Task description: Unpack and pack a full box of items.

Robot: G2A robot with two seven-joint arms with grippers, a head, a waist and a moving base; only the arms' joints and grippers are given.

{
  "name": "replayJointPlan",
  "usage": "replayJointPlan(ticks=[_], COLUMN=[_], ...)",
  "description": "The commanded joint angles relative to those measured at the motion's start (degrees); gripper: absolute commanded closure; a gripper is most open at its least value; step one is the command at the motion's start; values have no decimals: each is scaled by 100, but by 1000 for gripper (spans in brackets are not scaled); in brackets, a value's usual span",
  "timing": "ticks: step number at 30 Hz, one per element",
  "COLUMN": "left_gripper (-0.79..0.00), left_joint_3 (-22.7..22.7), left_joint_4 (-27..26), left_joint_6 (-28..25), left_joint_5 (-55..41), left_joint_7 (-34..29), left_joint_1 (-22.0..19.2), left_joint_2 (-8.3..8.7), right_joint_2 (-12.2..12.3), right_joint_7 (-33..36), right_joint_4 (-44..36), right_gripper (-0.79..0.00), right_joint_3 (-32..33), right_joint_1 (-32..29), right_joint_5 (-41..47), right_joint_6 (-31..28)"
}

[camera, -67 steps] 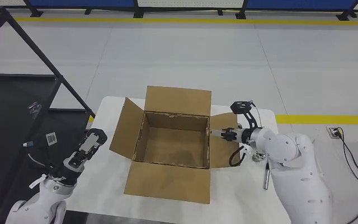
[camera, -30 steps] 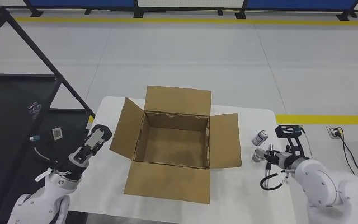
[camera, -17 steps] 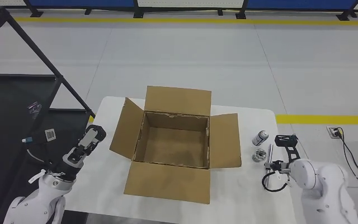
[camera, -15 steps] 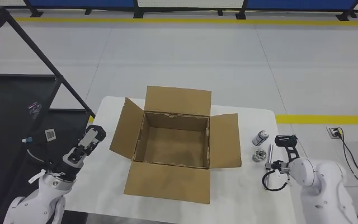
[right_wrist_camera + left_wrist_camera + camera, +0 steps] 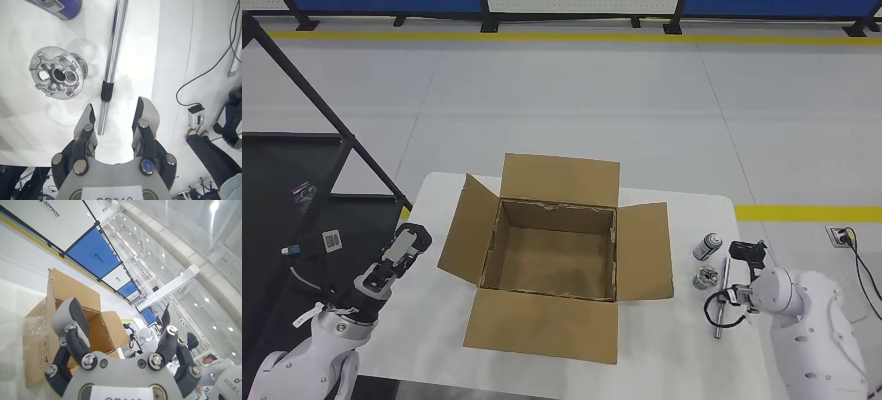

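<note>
An open, empty cardboard box (image 5: 552,262) stands in the middle of the white table (image 5: 672,340). To its right lie a blue-labelled can (image 5: 707,245), a metal hub (image 5: 703,278) and a chrome rod (image 5: 723,300). My right gripper (image 5: 740,292) is part open, down at table level by the table's right edge. In the right wrist view the gripper (image 5: 115,106) is at the rod's (image 5: 111,56) near end, with the hub (image 5: 56,73) and can (image 5: 62,9) beyond. My left gripper (image 5: 412,238) is raised at the table's left edge. In its own view it (image 5: 121,306) is open and holds nothing, with the box (image 5: 47,313) behind.
The box's flaps are folded outward on all sides. A dark rack (image 5: 302,230) stands left of the table. Clear plastic film (image 5: 19,328) lies by the left arm. Cables (image 5: 208,66) and a small grey unit (image 5: 195,117) sit on the floor past the right table edge.
The right arm has pulled back from the box's right flap to the table's right edge, beside the rod. The left arm shifted slightly and then held.
</note>
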Motion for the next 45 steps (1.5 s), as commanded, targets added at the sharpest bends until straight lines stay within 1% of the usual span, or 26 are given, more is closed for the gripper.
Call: replayJointPlan(ticks=[1,8,12,19,21,22,26,36,41,43,45], left_gripper=[-785,-785,-785,-785,-785,-785,-785,-785,-785,-785,-785], left_joint_3=[0,0,0,0,0,0,0,0,0,0,0], left_joint_4=[0,0,0,0,0,0,0,0,0,0,0], left_joint_6=[0,0,0,0,0,0,0,0,0,0,0], left_joint_5=[0,0,0,0,0,0,0,0,0,0,0], left_joint_7=[0,0,0,0,0,0,0,0,0,0,0], left_joint_1=[0,0,0,0,0,0,0,0,0,0,0], left_joint_2=[0,0,0,0,0,0,0,0,0,0,0], right_joint_2=[-3,-14,-12,-2,1,2,9,14,24,30,32], right_joint_7=[-20,-145,-205,-334,-363,-390,-443,-567,-659,-697,-731], right_joint_4=[129,488,626,797,864,899,1031,1372,1529,1562,1581], right_gripper=[-422,-366,-372,-369,-339,-311,-299,-296,-240,-228,-234], right_joint_3=[-25,-106,-81,-86,-98,-102,-143,-292,-313,-316,-348], right_joint_1=[73,250,307,363,389,407,477,672,744,755,757], right_joint_5=[56,154,307,526,564,578,590,659,709,706,677], right_joint_6=[77,437,570,622,649,676,745,858,914,959,1001])
